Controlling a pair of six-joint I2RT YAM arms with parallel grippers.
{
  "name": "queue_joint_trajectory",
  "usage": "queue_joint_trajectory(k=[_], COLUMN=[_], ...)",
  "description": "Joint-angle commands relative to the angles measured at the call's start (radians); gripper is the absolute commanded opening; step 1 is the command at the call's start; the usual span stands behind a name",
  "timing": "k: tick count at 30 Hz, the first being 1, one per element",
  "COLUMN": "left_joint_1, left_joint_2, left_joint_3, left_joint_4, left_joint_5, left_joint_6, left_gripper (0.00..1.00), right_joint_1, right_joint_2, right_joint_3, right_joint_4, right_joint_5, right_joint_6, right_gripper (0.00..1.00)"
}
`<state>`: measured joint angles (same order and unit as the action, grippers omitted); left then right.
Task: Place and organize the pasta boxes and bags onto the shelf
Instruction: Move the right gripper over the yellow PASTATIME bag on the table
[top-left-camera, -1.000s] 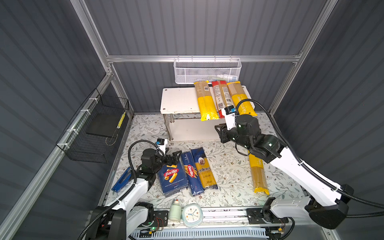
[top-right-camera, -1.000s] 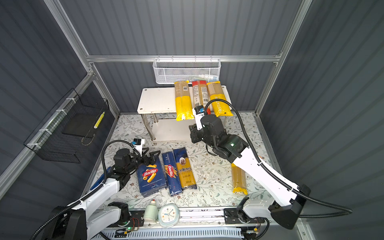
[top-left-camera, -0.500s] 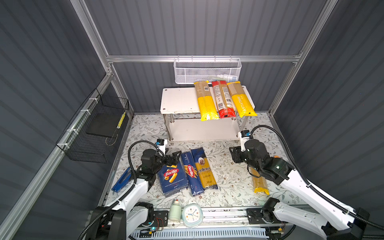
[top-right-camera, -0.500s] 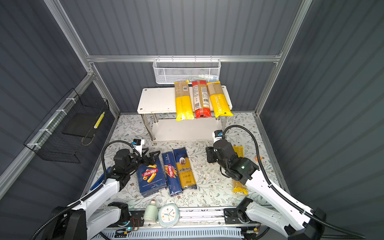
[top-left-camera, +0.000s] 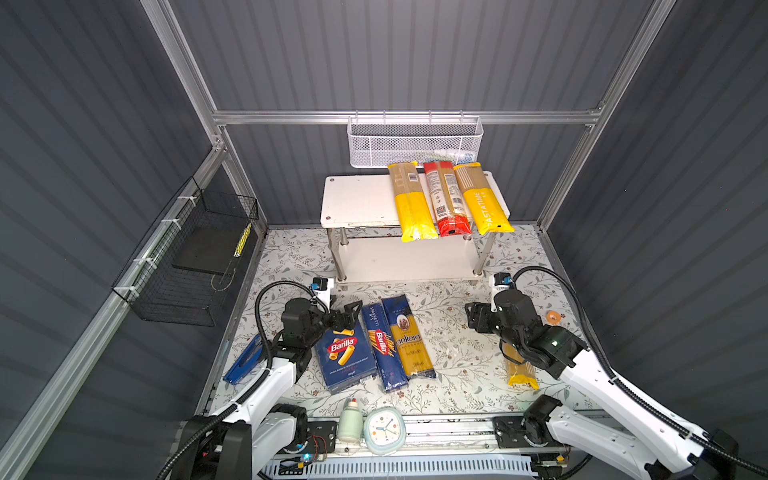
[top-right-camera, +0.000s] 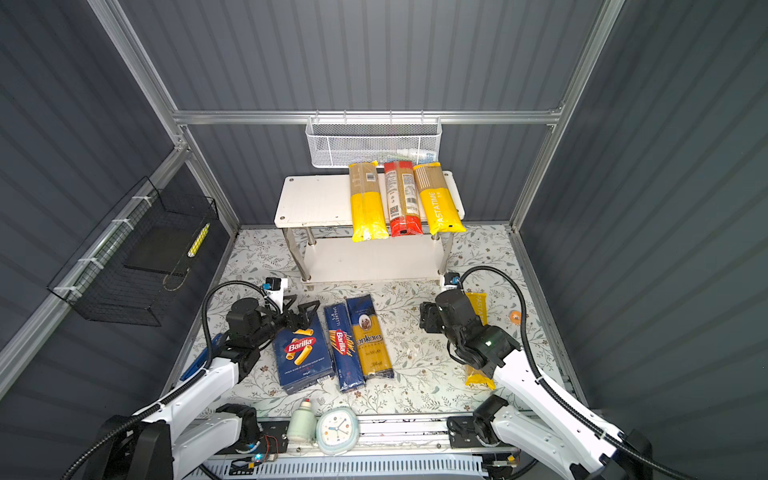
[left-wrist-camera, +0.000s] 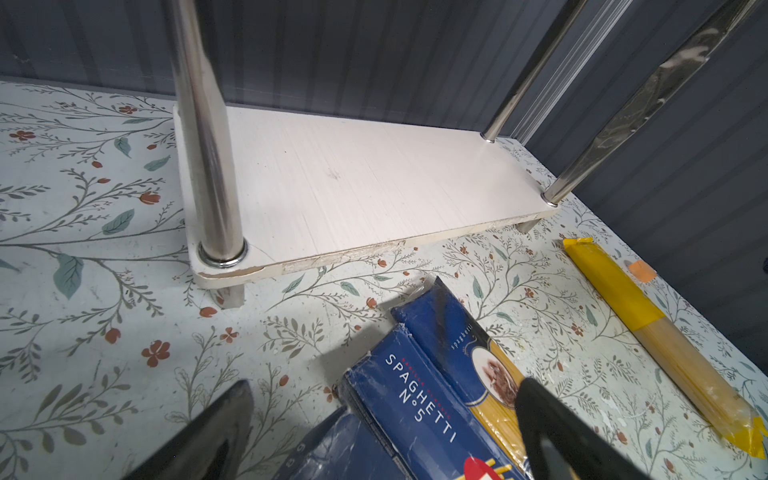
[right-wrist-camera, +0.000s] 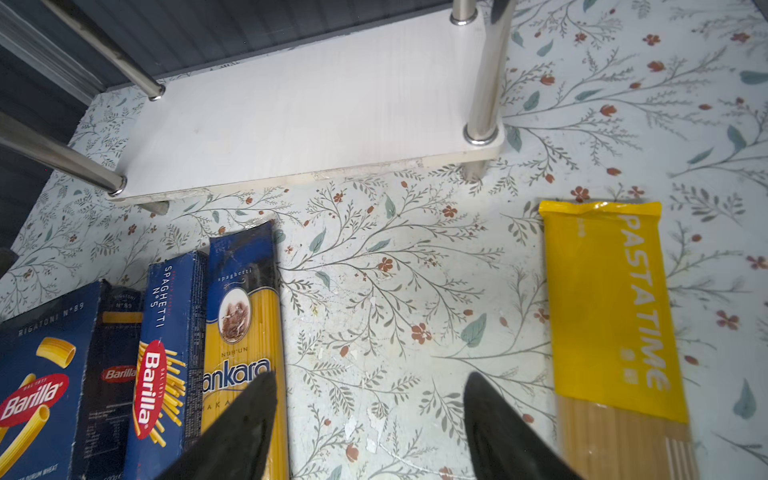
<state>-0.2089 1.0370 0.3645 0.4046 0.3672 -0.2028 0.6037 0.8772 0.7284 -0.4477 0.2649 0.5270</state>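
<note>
On the white shelf (top-left-camera: 357, 203), the top board holds two yellow bags (top-left-camera: 411, 203) (top-left-camera: 484, 199) with a red bag (top-left-camera: 446, 199) between them. The wide Barilla box (top-left-camera: 343, 353), the narrow spaghetti box (top-left-camera: 382, 345) and the ankara bag (top-left-camera: 407, 336) lie side by side on the floor. A third yellow bag (right-wrist-camera: 611, 311) lies to the right, partly under my right arm. My left gripper (left-wrist-camera: 382, 415) is open over the boxes' far ends. My right gripper (right-wrist-camera: 370, 415) is open and empty above bare floor between the ankara bag and the yellow bag.
A white mesh basket (top-left-camera: 415, 143) hangs above the shelf. On the left wall is a black wire basket (top-left-camera: 187, 270). A clock (top-left-camera: 384, 430) and a small bottle (top-left-camera: 350, 419) stand at the front edge. A blue object (top-left-camera: 245, 361) lies far left, and an orange bit (top-left-camera: 552, 318) far right.
My right arm has drawn back from the shelf's front edge and down toward the floor, and its jaws have opened. The left arm and all the packs have stayed put.
</note>
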Motion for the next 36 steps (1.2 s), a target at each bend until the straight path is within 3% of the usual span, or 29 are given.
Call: queue_joint_trajectory(k=[1,10,17,25,36], left_joint_1=[-0.005,-0.004,-0.004,-0.005,-0.005], left_joint_2=[0.013,0.052,0.069,0.082,0.082], left_joint_3=[0.0,0.004,0.01,0.011,0.011], left_joint_4=[0.005,0.043,0.05,0.06,0.066], left_joint_5=[0.036,0.094,0.121,0.139,0.148], left_joint_6=[0.008,0.003,0.006,0.003,0.001], left_gripper=[0.99,0.99,0.99,0.99,0.99], right_joint_1=[-0.035,-0.174,-0.301,-0.519,-0.593], right_joint_2=[-0.017,-0.046,-0.037,-0.011,0.082], right_joint_3=[-0.04,-0.15,-0.204,-0.287,-0.322], right_joint_4=[-0.001,-0.024,0.011,0.13,0.204], right_joint_5=[0.008,0.02,0.009,-0.154,-0.263], right_joint_6=[0.021,0.157,0.205,0.23,0.217], right_gripper=[0.79,0.99,0.99,0.99,0.99])
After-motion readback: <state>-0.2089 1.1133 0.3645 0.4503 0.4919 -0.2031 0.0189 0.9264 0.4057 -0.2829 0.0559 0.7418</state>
